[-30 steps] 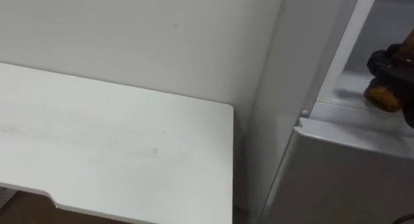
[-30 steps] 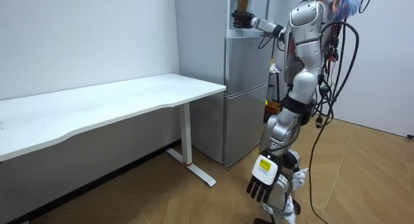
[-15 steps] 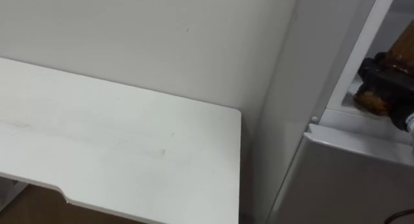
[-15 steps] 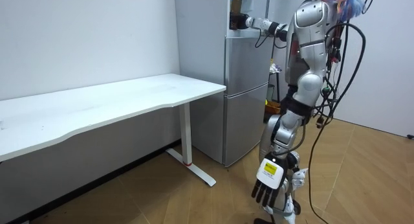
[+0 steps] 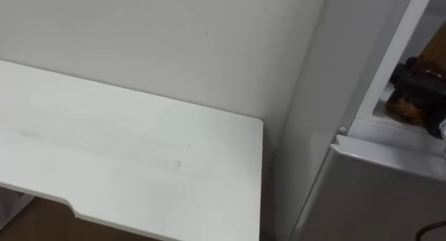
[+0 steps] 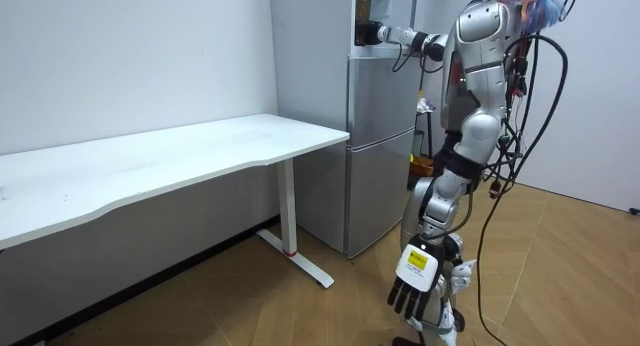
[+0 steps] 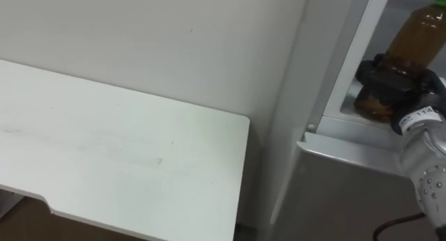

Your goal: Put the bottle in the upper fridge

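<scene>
A bottle [image 7: 412,30] of brown liquid stands upright inside the open upper fridge compartment [image 7: 362,74], its base [image 5: 410,109] at the shelf's front edge. My right hand [image 7: 387,83] is shut on the bottle's lower half, the arm coming in from the right. In the room view I stand before the fridge [image 6: 380,146], right arm stretched out level to the bottle [image 6: 364,3] at the top. My left hand [image 6: 414,276] hangs low at my side, fingers relaxed and holding nothing.
The fridge's lower door [image 7: 348,192] is closed, just under my forearm. A white table [image 5: 125,157] stands against the wall left of the fridge, its corner close to the fridge's side. Wooden floor [image 6: 560,286] lies open behind me.
My right hand has carried the bottle a little deeper into the upper compartment. My left arm has swung slightly. The eye views have shifted with my head.
</scene>
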Controlling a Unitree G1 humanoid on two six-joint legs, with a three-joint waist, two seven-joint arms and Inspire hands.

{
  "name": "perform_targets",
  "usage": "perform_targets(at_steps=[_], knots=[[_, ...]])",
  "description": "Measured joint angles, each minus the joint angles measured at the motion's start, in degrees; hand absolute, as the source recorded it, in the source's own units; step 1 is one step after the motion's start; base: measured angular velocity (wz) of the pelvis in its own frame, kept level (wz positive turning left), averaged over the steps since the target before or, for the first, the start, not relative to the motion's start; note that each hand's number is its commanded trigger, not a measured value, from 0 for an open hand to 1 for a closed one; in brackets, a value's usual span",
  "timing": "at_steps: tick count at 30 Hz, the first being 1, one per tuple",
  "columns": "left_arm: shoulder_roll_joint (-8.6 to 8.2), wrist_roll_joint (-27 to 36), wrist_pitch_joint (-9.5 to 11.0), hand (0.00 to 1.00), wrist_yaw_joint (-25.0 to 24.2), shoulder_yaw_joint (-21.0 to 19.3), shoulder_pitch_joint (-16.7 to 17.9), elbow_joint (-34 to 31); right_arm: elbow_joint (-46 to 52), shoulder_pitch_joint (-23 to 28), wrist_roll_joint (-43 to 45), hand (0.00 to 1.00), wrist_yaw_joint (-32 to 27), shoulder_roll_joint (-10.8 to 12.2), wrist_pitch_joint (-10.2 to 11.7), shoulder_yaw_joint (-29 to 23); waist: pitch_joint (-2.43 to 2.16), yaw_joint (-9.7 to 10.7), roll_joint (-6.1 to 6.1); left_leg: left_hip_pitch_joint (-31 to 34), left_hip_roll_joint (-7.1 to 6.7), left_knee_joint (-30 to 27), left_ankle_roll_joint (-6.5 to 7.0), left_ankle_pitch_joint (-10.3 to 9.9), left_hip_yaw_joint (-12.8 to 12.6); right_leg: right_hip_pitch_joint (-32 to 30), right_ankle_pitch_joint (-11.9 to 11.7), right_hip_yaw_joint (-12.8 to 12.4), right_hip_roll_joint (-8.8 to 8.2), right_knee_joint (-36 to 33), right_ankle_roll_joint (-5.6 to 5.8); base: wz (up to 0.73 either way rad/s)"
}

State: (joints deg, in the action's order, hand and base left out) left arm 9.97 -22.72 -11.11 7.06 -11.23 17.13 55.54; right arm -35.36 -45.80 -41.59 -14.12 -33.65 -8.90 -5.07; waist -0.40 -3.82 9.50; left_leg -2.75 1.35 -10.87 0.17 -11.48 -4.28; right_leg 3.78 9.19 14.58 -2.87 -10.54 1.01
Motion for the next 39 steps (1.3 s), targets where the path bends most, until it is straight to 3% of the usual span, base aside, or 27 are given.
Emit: perform_targets(at_steps=[5, 15, 38, 39], knots=[[0.0, 0.0, -0.1, 0.0, 0.0, 0.1, 0.0, 0.0, -0.7, -0.6, 1.6, 1.0, 0.6, -0.1, 0.0, 1.2, 0.01, 0.0, -0.05, 0.0, 0.0, 0.0, 0.0, 0.0, -0.1, 0.1, 0.0, 0.2, 0.0, 0.0, 0.0, 0.0], [-0.01, 0.0, -1.1, 0.0, 0.0, -3.3, 0.4, -0.3, -9.2, -2.9, 6.1, 1.0, 3.7, -5.4, 0.0, 1.6, -0.32, -1.5, -0.54, 0.5, -0.02, -0.1, -0.06, 0.0, 1.2, 0.1, 0.0, 1.3, 0.01, 0.0, 0.0, 0.06], [0.75, 0.0, -1.0, 0.0, -0.2, -3.3, 1.5, -0.5, -15.5, -5.4, 5.5, 1.0, 2.6, -7.6, 0.0, 3.9, -0.43, -3.3, -0.53, 1.0, -0.12, -0.6, -0.35, 0.2, 2.9, 1.0, 0.0, 2.8, 0.08, 0.9, -0.01, 0.03], [0.82, 0.0, -1.0, 0.0, -0.3, -3.3, 1.5, -0.5, -15.9, -5.5, 5.5, 0.87, 2.6, -7.6, 0.0, 3.9, -0.45, -3.5, -0.5, 0.9, -0.13, -0.6, -0.35, 0.2, 2.9, 1.0, 0.0, 2.8, 0.08, 0.9, -0.01, 0.0]])
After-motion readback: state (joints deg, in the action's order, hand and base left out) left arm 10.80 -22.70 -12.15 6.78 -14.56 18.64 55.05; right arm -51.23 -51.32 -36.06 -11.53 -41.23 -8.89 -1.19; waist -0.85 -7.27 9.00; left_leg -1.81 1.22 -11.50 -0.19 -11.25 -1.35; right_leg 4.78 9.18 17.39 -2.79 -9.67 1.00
